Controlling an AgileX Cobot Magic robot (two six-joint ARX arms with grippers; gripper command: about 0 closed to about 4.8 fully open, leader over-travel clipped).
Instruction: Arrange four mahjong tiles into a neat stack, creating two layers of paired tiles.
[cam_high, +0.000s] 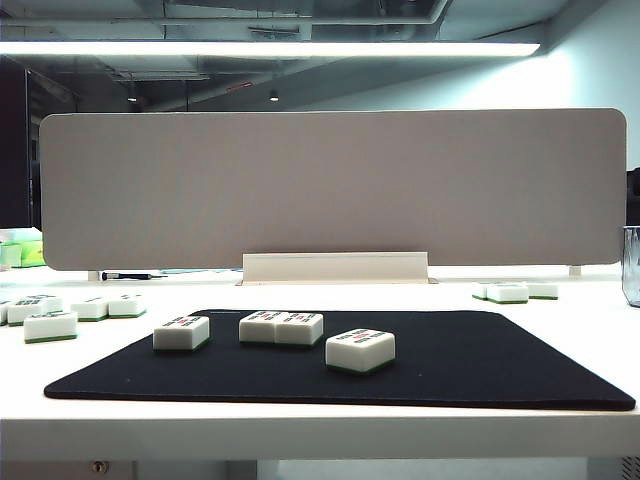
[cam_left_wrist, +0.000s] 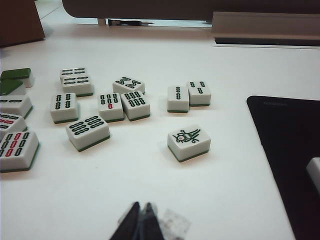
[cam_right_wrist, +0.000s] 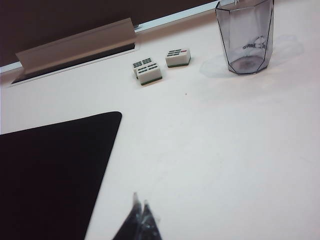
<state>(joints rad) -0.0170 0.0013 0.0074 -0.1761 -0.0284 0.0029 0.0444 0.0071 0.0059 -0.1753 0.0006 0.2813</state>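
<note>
Your left gripper (cam_left_wrist: 140, 220) is hovering, fingers pinched together, over bare tabletop (cam_left_wrist: 150, 170) beside spare tiles (cam_left_wrist: 87, 132), the four mahjong tiles (cam_high: 281, 327) are lying unstacked on the black mat (cam_high: 480, 360), and your right gripper (cam_right_wrist: 141, 220) is hovering likewise, holding nothing.

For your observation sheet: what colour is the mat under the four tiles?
Black mat, clearest in the exterior view.

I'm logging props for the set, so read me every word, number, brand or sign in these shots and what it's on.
No readable words, numbers or brands.
Bird tile: a bird picture, no text.
Loose tiles: green and red bar patterns, no characters.
Four mahjong tiles on the black mat: red-and-dark marks, too small.
Tiles near the clear cup: marks blurred.
</note>
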